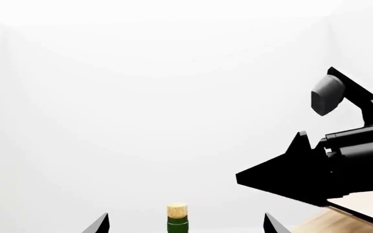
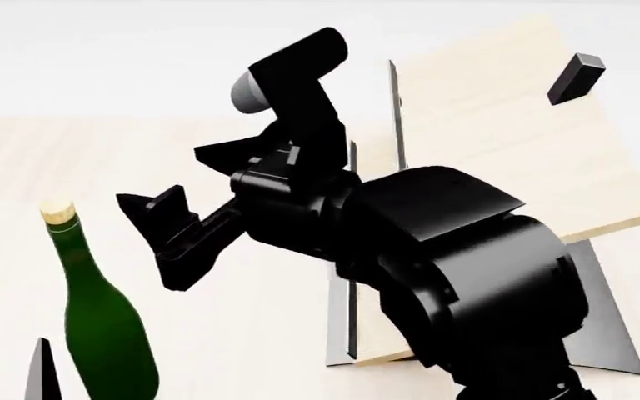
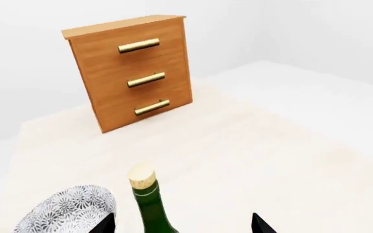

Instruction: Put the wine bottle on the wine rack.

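Observation:
The wine bottle (image 2: 100, 317) is dark green with a cork top and stands upright at the left of the head view. It also shows in the left wrist view (image 1: 177, 221) and the right wrist view (image 3: 149, 208). My left gripper (image 1: 185, 225) is open, and the bottle's neck shows between its wide-apart fingertips without touching them. One left fingertip (image 2: 42, 373) shows beside the bottle. My right gripper (image 2: 162, 239) is open and empty, level with the bottle's neck and just right of it. In its own view (image 3: 183, 225) the bottle stands left of centre between the tips. The wine rack (image 2: 498, 133) of light-wood panels lies behind the right arm.
A brown drawer cabinet (image 3: 131, 73) with brass handles stands beyond the bottle on the pale table. A patterned bowl (image 3: 66, 211) sits close beside the bottle. The right arm (image 2: 442, 275) covers much of the rack. A small black block (image 2: 576, 77) shows above the rack's far corner.

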You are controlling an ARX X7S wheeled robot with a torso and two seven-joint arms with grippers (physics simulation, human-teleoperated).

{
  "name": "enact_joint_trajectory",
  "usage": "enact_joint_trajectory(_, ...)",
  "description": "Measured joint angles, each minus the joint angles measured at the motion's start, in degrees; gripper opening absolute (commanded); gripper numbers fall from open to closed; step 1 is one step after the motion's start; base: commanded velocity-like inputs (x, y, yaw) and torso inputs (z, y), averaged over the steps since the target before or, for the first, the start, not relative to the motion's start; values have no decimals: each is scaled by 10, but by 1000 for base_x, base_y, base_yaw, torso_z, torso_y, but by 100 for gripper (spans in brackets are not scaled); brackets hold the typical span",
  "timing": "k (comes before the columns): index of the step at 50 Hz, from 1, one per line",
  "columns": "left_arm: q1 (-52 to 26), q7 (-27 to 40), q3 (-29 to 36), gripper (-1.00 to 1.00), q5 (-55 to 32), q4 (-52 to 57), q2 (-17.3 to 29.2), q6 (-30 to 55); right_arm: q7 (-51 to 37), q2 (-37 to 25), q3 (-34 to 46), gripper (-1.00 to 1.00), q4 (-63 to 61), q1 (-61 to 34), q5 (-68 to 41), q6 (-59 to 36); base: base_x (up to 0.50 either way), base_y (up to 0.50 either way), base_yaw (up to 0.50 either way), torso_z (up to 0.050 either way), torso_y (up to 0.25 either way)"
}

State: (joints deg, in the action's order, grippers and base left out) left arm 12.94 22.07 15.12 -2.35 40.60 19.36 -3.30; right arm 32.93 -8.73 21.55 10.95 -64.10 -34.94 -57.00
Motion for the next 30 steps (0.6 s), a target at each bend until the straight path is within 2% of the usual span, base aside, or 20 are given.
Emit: enact_joint_trajectory(30, -1, 7, 7, 100, -2, -1, 6, -1, -1, 48, 48, 100, 64, 18, 4, 49, 0, 0, 0, 0, 0)
